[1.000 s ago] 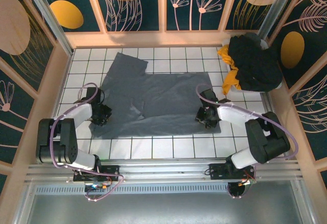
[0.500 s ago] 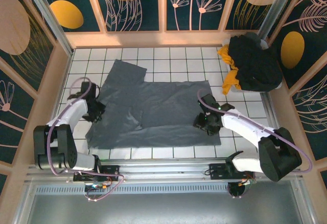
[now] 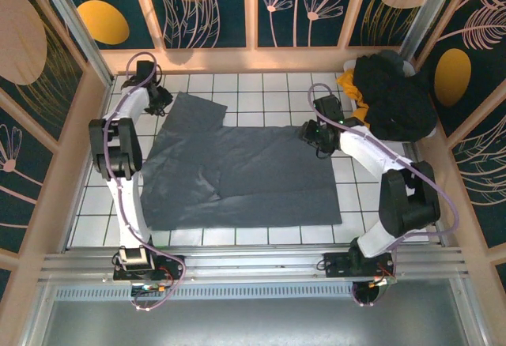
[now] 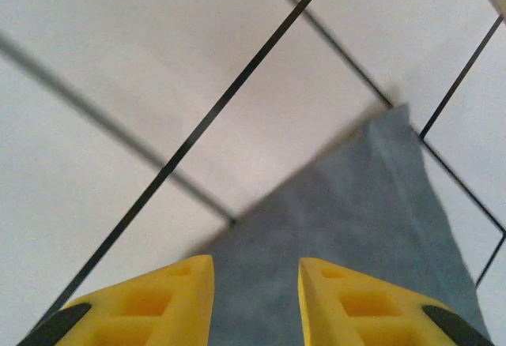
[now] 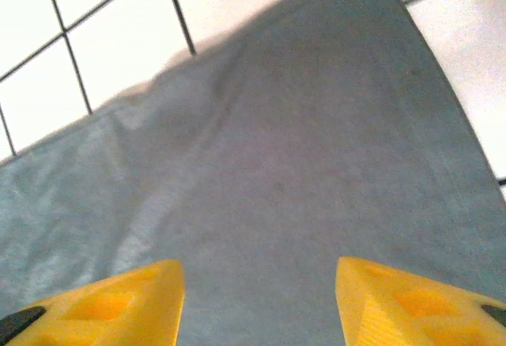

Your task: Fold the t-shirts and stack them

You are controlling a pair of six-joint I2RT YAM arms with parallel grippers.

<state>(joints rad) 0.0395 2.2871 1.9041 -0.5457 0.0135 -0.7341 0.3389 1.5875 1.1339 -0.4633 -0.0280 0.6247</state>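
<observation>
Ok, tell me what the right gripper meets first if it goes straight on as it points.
Probably the grey t-shirt: the right gripper points at its cloth, jaws open; depth unclear.

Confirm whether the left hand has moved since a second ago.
Yes. The left hand went from the near-left edge of the grey t-shirt to its far sleeve corner, close to the back wall.

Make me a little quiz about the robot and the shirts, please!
1. True or false: the grey-blue t-shirt lies spread out on the tiled table.
2. Which colour sits on top of the pile in the far right corner? A black, B red, C green.
3. Fill in: the right gripper has its jaws ____ above the cloth.
Key: 1 true; 2 A; 3 open.
</observation>
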